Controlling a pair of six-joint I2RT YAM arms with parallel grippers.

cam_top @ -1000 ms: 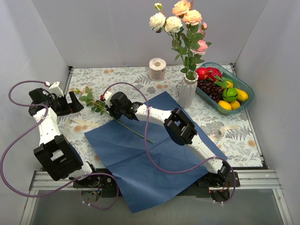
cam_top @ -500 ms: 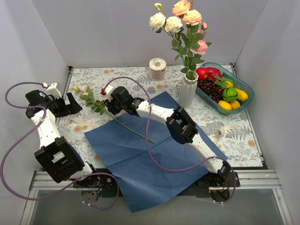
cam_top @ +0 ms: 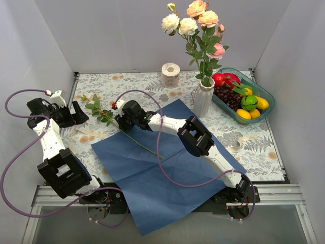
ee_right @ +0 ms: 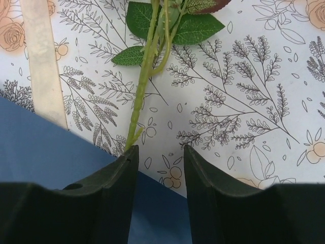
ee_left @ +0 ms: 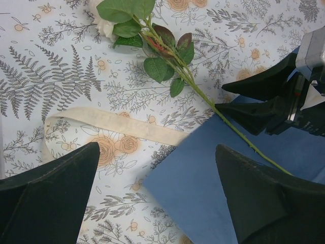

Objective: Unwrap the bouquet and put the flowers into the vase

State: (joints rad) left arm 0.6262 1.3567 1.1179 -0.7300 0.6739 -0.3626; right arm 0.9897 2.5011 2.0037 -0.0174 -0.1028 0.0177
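At right tool (ee_right: 160, 152), rose stem (ee_right: 142, 96).

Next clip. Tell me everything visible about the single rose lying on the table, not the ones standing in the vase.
The loose rose looks artificial, with a pale bloom, a cluster of green leaves, one reddish leaf, and a long thin green stem. It lies flat and diagonal, its bloom end on the patterned tablecloth and its lower stem across the blue paper sheet. The right end effector is open over the stem, which runs beside one finger; contact is unclear. The beige ribbon lies apart from it.
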